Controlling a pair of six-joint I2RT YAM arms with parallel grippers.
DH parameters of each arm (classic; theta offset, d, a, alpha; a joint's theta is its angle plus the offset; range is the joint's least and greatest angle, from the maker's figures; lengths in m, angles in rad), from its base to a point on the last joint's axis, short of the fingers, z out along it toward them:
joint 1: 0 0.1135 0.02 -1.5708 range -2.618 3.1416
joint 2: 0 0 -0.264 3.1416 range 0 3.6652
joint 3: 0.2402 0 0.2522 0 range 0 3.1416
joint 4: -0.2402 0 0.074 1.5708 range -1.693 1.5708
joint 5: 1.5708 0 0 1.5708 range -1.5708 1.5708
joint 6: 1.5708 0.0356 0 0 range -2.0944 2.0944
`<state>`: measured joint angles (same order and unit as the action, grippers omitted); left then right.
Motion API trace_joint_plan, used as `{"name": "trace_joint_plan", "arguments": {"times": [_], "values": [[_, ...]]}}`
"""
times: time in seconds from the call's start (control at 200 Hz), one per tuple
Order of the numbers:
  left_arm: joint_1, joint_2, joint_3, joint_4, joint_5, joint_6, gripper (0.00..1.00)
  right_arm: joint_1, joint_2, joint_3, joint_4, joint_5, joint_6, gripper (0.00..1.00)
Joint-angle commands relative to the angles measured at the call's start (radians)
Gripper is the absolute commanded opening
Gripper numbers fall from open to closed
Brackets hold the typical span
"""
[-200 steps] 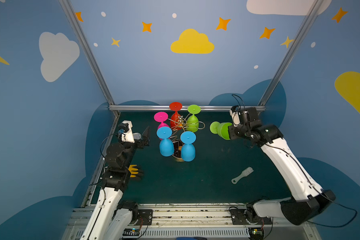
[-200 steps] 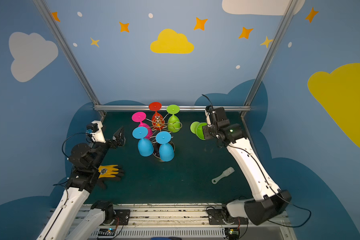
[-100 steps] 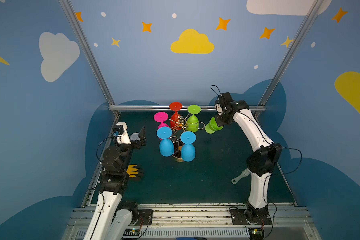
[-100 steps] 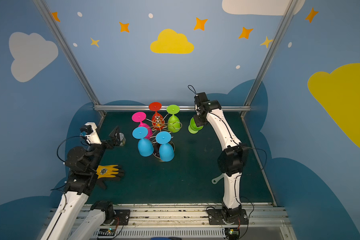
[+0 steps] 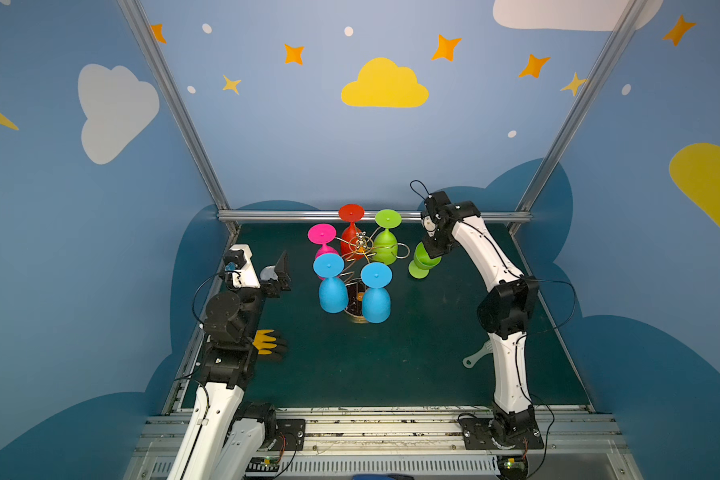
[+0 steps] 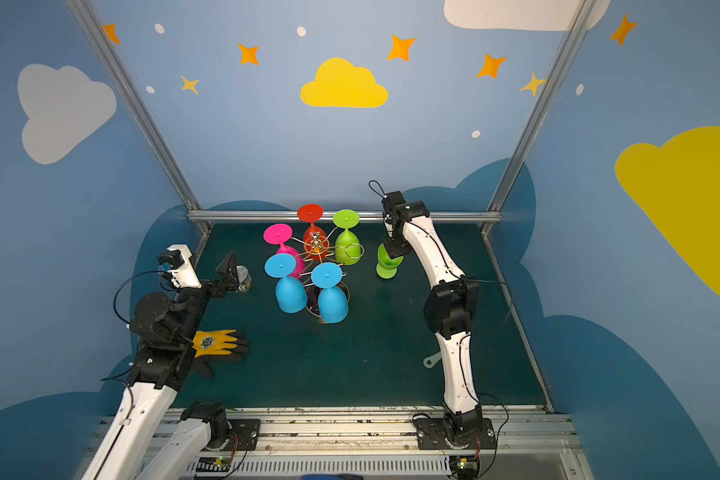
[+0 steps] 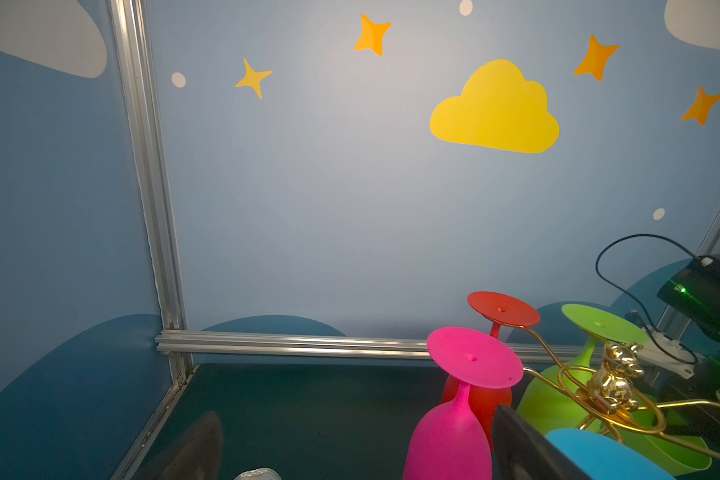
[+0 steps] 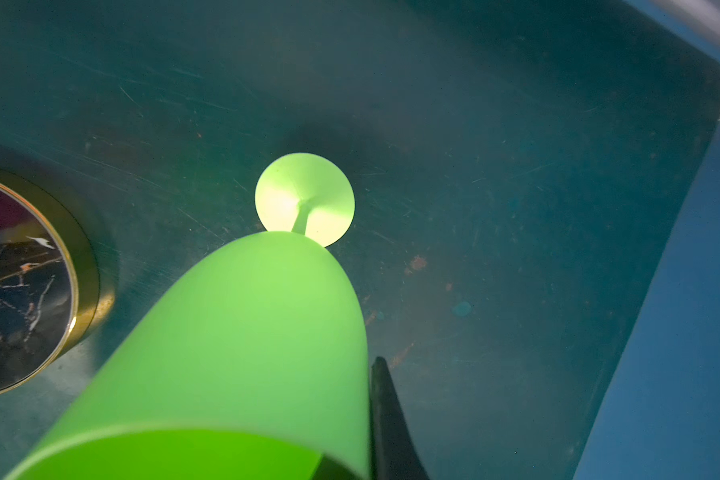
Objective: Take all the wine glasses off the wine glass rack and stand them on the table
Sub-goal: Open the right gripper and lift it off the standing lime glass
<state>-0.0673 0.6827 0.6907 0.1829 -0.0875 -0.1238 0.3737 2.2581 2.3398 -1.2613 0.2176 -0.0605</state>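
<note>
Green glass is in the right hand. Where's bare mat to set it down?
Biggest bare patch: front middle of the mat, between the yellow glove and the pale tool. A narrower strip runs between the wine glass rack and the right arm, around the held green glass. Crowded around the rack and by the left hand.

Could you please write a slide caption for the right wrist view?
Right claw grips a green wine glass by its rim, foot toward the table, beside the rack's marbled base.
</note>
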Motion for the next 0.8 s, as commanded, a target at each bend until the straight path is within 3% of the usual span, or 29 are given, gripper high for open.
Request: {"name": "trace_joint_plan", "arguments": {"times": [0.0,0.406,0.621,0.796], "values": [[0.003,-0.004,-0.007,0.007,-0.017,-0.010,0.99,-0.006,0.019,0.040,-0.024,-0.034,-0.005,0.00],[0.008,0.002,-0.004,0.006,-0.014,-0.017,0.99,-0.038,-0.020,0.055,0.013,-0.178,0.023,0.36],[0.011,-0.005,-0.004,0.004,-0.016,-0.020,0.99,-0.070,-0.109,0.033,0.077,-0.281,0.067,0.40],[0.011,0.000,-0.008,0.006,-0.022,-0.025,0.99,-0.106,-0.226,-0.084,0.201,-0.410,0.146,0.42]]}}
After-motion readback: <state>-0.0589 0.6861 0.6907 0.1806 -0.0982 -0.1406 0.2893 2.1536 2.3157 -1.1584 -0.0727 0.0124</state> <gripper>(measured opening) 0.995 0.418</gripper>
